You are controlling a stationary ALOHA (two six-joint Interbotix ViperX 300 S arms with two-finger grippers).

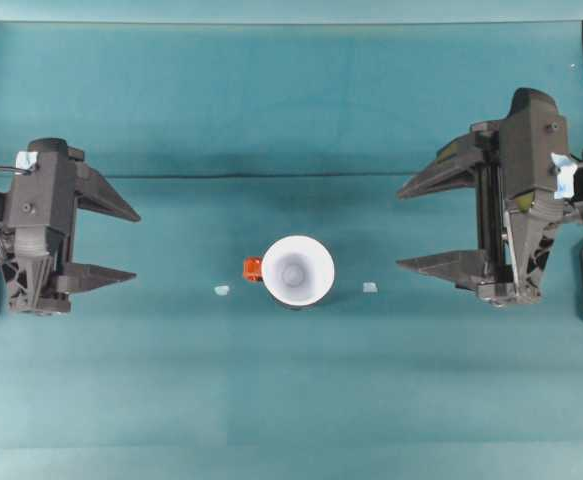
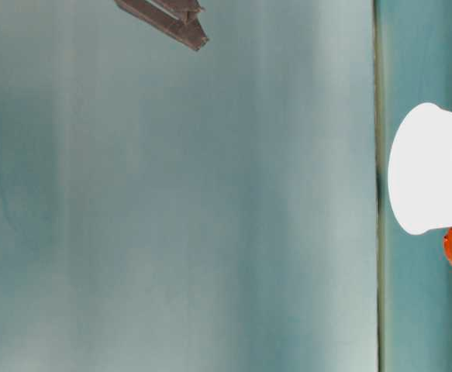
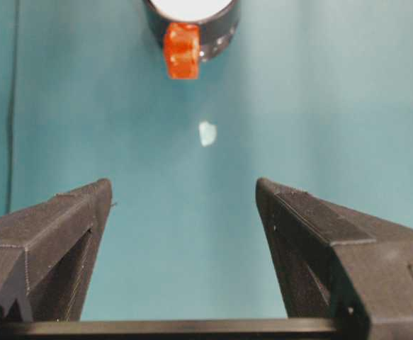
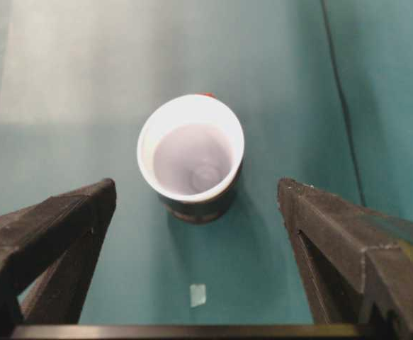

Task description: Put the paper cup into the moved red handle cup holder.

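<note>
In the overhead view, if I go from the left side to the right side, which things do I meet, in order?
left gripper with jaws open → small pale scrap → orange-red handle tab → paper cup seated in the black holder → second pale scrap → right gripper with jaws open.

Teal tabletop; dark seam across; teal backdrop behind
</note>
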